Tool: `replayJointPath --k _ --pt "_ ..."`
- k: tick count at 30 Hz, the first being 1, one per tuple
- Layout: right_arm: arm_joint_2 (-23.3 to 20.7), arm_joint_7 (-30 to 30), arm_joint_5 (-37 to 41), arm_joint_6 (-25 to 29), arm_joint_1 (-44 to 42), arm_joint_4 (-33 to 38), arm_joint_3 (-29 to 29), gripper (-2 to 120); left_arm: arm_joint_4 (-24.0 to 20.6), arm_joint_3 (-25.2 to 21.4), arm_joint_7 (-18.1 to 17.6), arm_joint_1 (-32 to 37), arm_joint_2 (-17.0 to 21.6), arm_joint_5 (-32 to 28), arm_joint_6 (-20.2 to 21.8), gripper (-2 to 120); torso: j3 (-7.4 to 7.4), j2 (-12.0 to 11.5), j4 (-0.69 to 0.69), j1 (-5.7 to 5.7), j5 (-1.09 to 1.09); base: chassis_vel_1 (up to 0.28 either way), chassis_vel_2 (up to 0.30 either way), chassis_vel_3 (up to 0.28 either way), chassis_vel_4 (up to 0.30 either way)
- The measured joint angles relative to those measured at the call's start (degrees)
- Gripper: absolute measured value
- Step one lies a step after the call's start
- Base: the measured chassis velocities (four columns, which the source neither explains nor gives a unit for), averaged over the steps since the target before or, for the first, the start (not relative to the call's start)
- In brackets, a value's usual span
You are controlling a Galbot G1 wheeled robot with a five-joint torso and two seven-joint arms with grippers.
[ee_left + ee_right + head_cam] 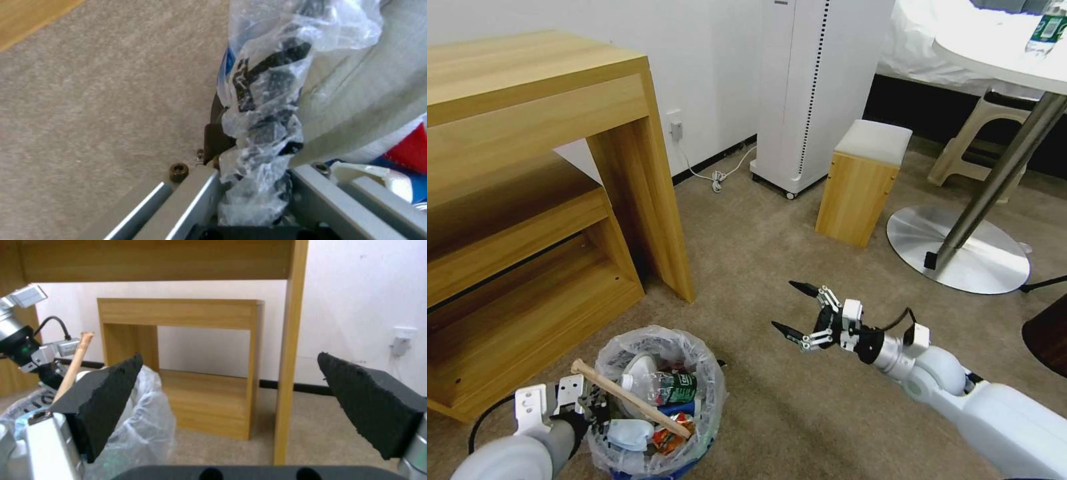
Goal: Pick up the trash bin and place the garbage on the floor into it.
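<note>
Left gripper [590, 407] pinches the trash bin [657, 400] at its near-left rim, bag liner included. Right gripper [797, 310] hangs spread and empty to the bin's right, above the floor [774, 400]. Bin looks light; the liner is slippery, so the stiff rim suits best.

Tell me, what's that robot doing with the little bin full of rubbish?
The robot is tidying up. Its left gripper is clamped on the rim and plastic liner of the trash bin, which already holds a small bottle, a wooden stick and some wrappers. Its right gripper hangs open and empty over the beige carpet, beside the bin. No litter can be seen lying on the carpet nearby.
</note>
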Motion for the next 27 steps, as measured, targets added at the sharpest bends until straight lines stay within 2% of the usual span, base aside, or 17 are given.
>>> replayJointPath --k 1,4,5,12,17,27 --pt "0.0 0.0 -0.2 0.2 -0.5 0.0 0.7 100 0.6 0.0 -0.6 -0.4 1.6 -1.4 0.0 0 0.00 0.0 0.00 0.00 -0.01 0.000 0.000 0.000 0.000" --pt "0.0 0.0 -0.2 0.4 -1.0 0.0 1.3 100 1.0 0.1 -1.0 -0.7 2.8 -2.5 0.0 0 0.00 0.0 0.00 0.00 -0.02 0.000 0.000 0.000 0.000" --pt "0.3 0.0 -0.4 0.6 -2.1 0.0 2.8 100 1.7 0.5 -1.8 -1.0 5.1 -4.4 0.0 0 0.00 0.0 0.00 0.00 -0.02 0.000 0.000 0.000 0.000" --pt "0.9 0.0 -1.1 0.7 -4.4 0.0 5.0 100 4.8 2.7 -2.1 -3.6 7.4 -6.2 0.0 0 0.00 0.0 0.00 0.00 -0.03 0.000 0.000 0.000 0.000" --pt "0.7 0.0 -1.6 0.9 -6.0 -0.4 6.3 100 6.7 3.8 -3.2 -5.9 10.2 -10.8 0.0 0 0.00 0.0 0.00 0.00 0.00 0.000 0.000 0.000 0.000" --pt "0.5 0.0 -1.5 1.5 -6.6 -1.0 6.9 100 9.3 6.0 -4.3 -9.2 11.9 -14.4 0.0 0 0.00 0.0 0.00 0.00 -0.01 0.000 0.000 0.000 0.000"
